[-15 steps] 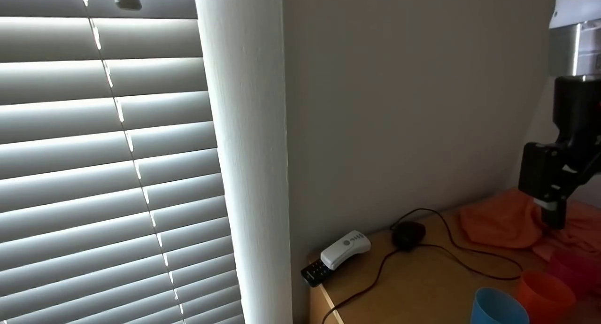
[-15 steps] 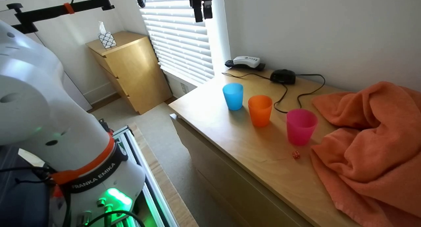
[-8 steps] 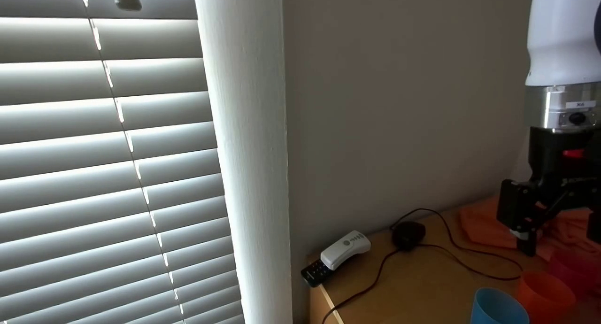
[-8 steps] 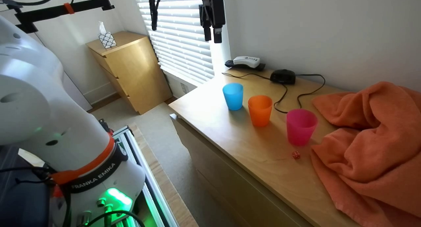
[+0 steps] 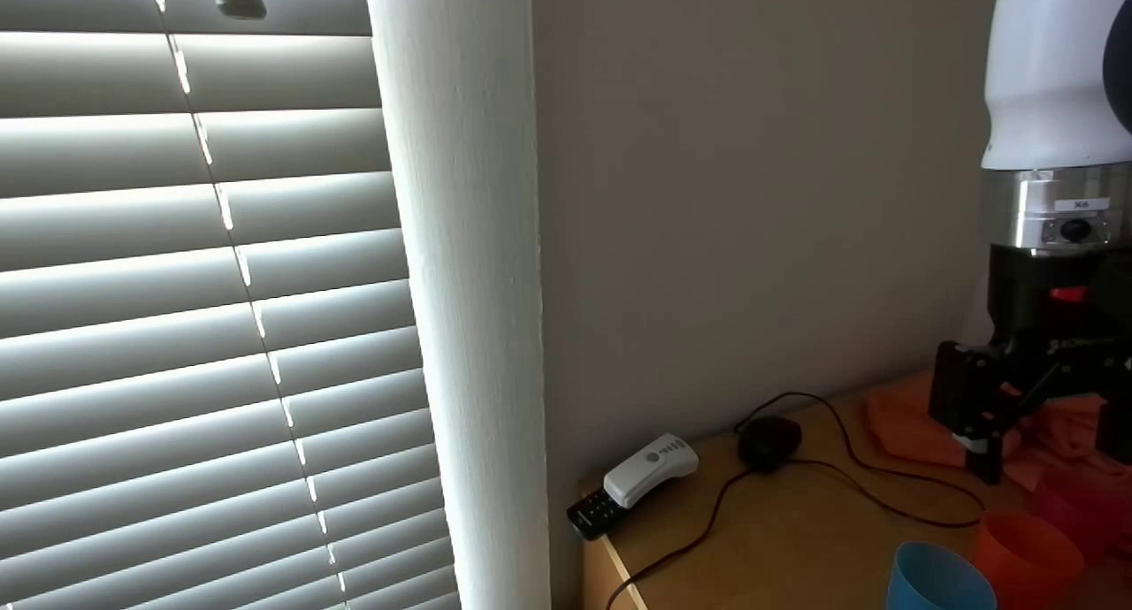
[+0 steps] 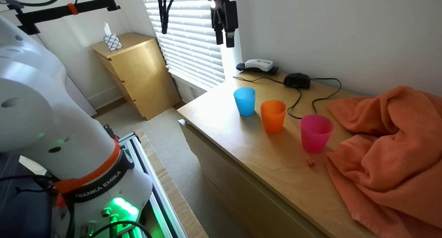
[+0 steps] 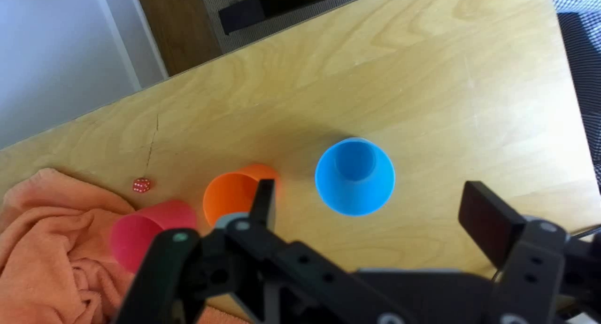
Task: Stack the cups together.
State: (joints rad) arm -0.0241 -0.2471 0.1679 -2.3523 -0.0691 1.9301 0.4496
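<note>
Black and angular, the gripper [image 7: 371, 199] hangs above the light wooden table [image 7: 446, 80], its fingers [image 7: 266, 199] spread wide. On it, upright and apart, stand the blue round plastic cup [image 7: 355, 192], seen whole from the wrist, and the orange round plastic cup [image 7: 225, 195] and pink round plastic cup [image 7: 131, 242], both partly hidden by the gripper. In an exterior view, the blue cup's [image 5: 939, 583] base is cut off.

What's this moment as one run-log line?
stack: none yet | blue cup, orange cup, pink cup: upright, apart on wooden top | fingers: open, clear of cups, holding nothing
</note>
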